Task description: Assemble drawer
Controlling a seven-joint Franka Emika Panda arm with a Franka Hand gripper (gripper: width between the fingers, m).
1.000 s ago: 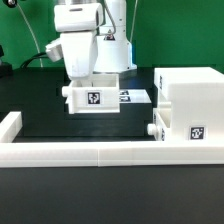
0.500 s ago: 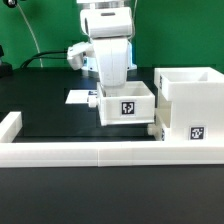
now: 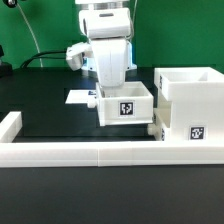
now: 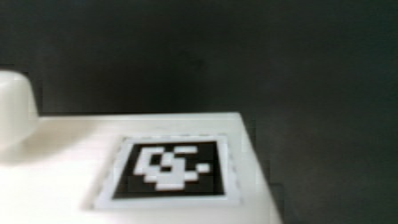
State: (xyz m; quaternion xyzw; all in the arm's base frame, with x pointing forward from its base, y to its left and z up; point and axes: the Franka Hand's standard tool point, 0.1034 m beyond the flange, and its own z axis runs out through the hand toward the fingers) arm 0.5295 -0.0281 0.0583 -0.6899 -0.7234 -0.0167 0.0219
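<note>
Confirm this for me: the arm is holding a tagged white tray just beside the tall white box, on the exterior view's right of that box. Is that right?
Not quite. In the exterior view the tray under the gripper sits on the exterior view's left of the tall white box, not its right. The rest holds: it is a tagged white tray, close beside the box. The fingers do clamp it: it moves along with the hand.
</note>
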